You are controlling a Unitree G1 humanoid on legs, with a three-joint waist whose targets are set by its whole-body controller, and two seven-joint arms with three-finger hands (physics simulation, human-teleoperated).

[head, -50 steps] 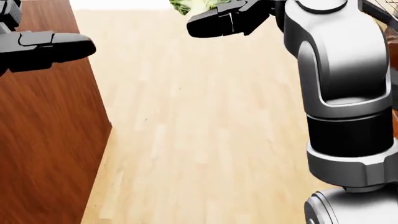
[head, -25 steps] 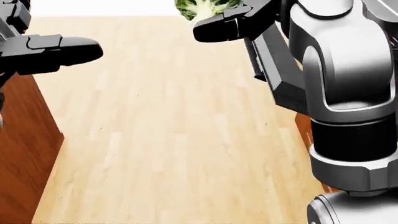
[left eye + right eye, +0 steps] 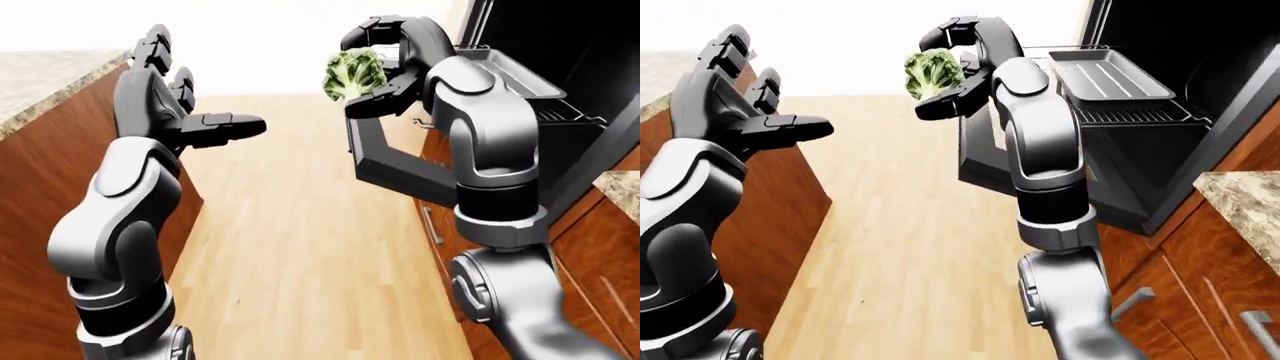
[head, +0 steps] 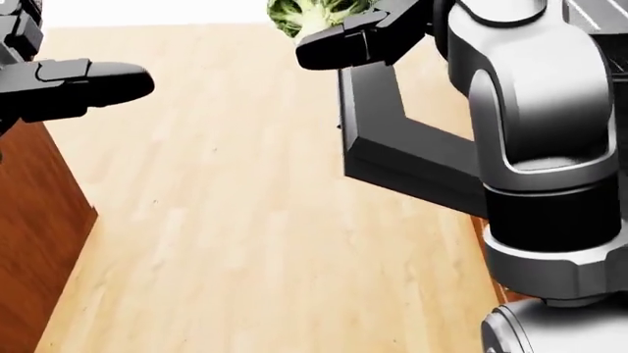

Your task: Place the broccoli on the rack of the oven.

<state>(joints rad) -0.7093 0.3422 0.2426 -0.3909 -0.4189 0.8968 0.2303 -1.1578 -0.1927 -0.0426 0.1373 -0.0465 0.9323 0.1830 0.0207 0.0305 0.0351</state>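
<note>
The green broccoli (image 3: 930,71) is held up high in my right hand (image 3: 952,69), whose dark fingers close round it. It hangs to the left of the open oven (image 3: 1160,97). Inside the oven a wire rack (image 3: 1132,115) carries a grey metal tray (image 3: 1102,75). The oven door (image 4: 397,143) hangs open below my right arm. My left hand (image 3: 760,112) is raised at the left with its fingers spread and nothing in it.
A wooden cabinet (image 3: 40,180) with a speckled stone counter (image 3: 45,79) stands at the left. Wooden drawers with handles (image 3: 1200,292) and a stone counter corner (image 3: 1245,191) lie below the oven at the right. Light plank floor (image 4: 245,220) runs between them.
The camera has turned right: the left cabinet slid toward the left edge of the head view and the open oven door came in. The broccoli stays in my right hand.
</note>
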